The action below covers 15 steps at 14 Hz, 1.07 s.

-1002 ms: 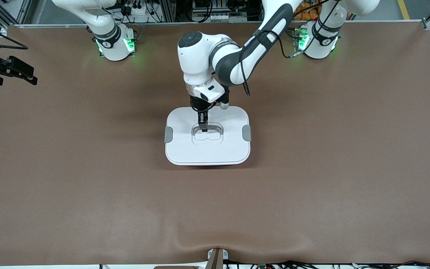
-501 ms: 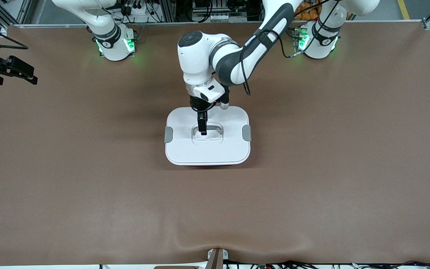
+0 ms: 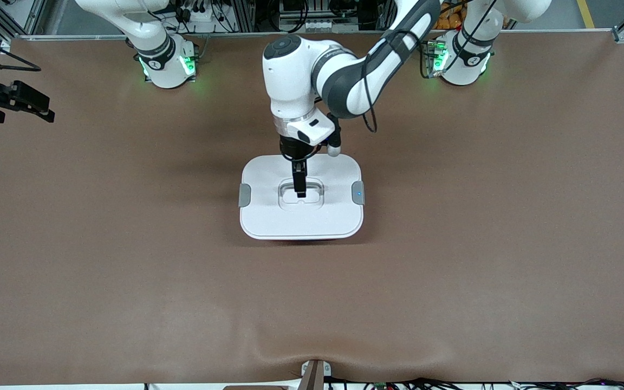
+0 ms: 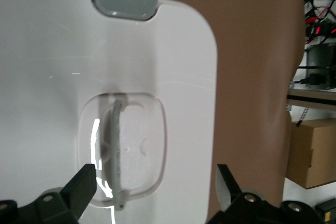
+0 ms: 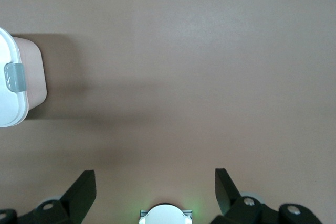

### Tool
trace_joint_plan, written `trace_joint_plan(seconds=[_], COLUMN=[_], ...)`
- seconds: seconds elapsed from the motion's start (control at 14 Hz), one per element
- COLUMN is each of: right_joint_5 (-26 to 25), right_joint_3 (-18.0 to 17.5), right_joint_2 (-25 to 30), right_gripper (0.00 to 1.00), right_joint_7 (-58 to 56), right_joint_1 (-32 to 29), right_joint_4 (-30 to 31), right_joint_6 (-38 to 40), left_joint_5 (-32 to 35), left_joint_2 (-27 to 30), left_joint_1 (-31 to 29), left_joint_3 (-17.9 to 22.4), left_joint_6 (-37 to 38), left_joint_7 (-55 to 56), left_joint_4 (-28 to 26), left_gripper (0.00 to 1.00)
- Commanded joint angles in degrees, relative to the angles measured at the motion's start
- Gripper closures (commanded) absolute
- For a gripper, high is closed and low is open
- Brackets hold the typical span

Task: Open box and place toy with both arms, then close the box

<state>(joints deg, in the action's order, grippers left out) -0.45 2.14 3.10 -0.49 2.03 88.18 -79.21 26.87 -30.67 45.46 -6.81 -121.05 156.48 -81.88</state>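
Box (image 3: 301, 216): rounded rectangular tub, pink wall showing under a white lid (image 4: 173, 51), shut, flat near mid-worktop (image 3: 453, 244). Recessed grey centre handle (image 4: 116, 156) in lid's oval hollow; grey clip (image 3: 244, 195) toward the right arm's end, matching clip (image 3: 358, 193) toward the left arm's end. Toy unseen.

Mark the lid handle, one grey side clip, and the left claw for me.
lid handle (image 4: 116, 150), left wrist view, middle of the grey bar.
grey side clip (image 3: 244, 195), front view, its centre.
left claw (image 4: 155, 184), left wrist view, midway between fingertips.

Left gripper (image 3: 300, 187) fingers spread, right gripper (image 5: 155, 190) likewise
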Motion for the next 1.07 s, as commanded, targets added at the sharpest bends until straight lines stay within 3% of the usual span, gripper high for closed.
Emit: trace_joint_plan(seconds=[0.0,0.64,1.0], right_joint_5=[-0.69,-0.52,-0.43], right_joint_3=[-0.29,-0.29,-0.2], right_joint_2=[1.12,1.12,1.12], right_gripper=[0.0,0.0,0.0], right_joint_7=[-0.65,-0.65,-0.65], right_joint_1=[-0.53,-0.53,-0.53], right_joint_4=[0.76,0.76,0.76], right_joint_6=[0.2,0.2,0.28], left_joint_5=[0.38,-14.01,-22.02], left_joint_2=[4.29,16.77,27.23], left_joint_1=[-3.35,-21.63,-30.59], left_joint_3=[-0.66,-1.1,-1.02], left_joint_6=[2.12,5.91,5.91], left_joint_7=[0.86,-28.56,-49.31], left_joint_4=[-1.44,-7.85,-17.78], left_gripper=[0.0,0.0,0.0])
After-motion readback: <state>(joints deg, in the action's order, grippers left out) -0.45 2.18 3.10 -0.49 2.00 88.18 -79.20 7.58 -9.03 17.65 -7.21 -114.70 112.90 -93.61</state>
